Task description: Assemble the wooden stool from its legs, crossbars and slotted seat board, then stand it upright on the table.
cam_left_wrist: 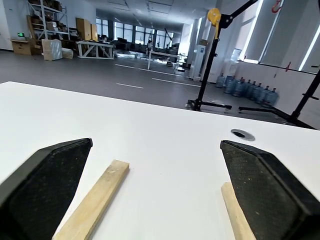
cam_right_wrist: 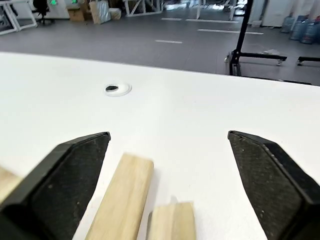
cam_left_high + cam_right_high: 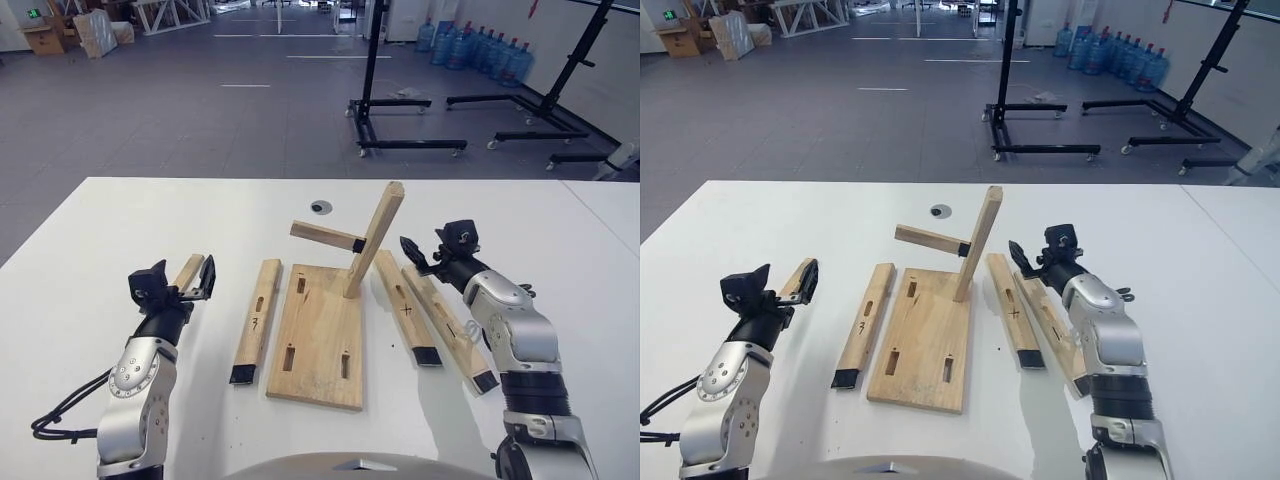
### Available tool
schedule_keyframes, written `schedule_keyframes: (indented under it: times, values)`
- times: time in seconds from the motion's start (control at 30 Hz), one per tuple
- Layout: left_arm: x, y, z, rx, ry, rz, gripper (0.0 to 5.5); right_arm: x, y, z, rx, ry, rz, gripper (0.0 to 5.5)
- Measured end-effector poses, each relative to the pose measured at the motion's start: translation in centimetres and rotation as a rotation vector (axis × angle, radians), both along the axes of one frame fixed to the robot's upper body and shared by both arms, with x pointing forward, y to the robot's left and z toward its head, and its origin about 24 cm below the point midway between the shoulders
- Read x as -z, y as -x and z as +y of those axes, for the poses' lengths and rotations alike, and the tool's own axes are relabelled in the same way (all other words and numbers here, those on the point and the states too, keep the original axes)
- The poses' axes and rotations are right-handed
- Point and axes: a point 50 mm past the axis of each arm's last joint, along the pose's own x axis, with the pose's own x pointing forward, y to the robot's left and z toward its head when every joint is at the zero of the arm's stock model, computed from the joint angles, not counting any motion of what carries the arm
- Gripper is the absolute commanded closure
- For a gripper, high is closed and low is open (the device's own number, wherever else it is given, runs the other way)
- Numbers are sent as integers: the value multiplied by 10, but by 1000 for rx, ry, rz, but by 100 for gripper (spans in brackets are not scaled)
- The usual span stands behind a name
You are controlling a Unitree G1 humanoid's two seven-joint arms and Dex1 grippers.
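The slotted seat board (image 3: 315,335) lies flat mid-table. One leg (image 3: 376,238) stands tilted in its far right slot, with a crossbar (image 3: 325,236) sticking out to the left. A loose leg (image 3: 257,320) lies left of the board, and two more legs (image 3: 405,305) (image 3: 452,328) lie on its right. My left gripper (image 3: 178,282) is open and low over a short bar (image 3: 188,270) at the far left; the bar's end (image 1: 92,202) shows between the fingers. My right gripper (image 3: 437,250) is open at the far ends of the two right legs (image 2: 125,200) (image 2: 172,220).
A round cable hole (image 3: 321,207) sits in the white table (image 3: 120,230) behind the parts. Black stand frames (image 3: 410,125) and water bottles (image 3: 480,45) are on the floor beyond the table's far edge. Bare tabletop extends left and right of the parts.
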Motion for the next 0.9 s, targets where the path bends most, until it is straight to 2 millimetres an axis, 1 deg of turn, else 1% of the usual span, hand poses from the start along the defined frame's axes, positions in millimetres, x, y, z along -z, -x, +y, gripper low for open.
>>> schedule_keyframes:
  times: [0.1,0.17,0.27,0.43,0.6,0.67,0.77,0.8,0.83,0.9]
  values:
    - [-6,6,-14,-31,-6,-36,81,-5,13,-10,17,66,51,117]
    - [-5,10,-23,-48,8,-39,81,-7,28,-12,7,111,75,117]
    - [-2,16,-32,-62,22,-35,81,-1,50,-13,-42,126,209,117]
    - [-2,17,-37,-70,18,-47,81,15,70,-27,-23,162,397,117]
    - [1,16,-38,-63,17,-37,81,27,85,-32,2,173,510,117]
    - [0,15,-38,-61,19,-38,81,28,86,-33,6,180,532,117]
    - [-1,14,-38,-56,20,-47,81,29,86,-34,20,182,568,177]
    - [-1,14,-38,-53,20,-47,81,30,86,-34,23,178,580,183]
    - [-1,13,-38,-50,20,-48,81,30,86,-34,28,177,590,211]
    - [-1,13,-38,-50,19,-48,81,30,85,-34,31,169,605,246]
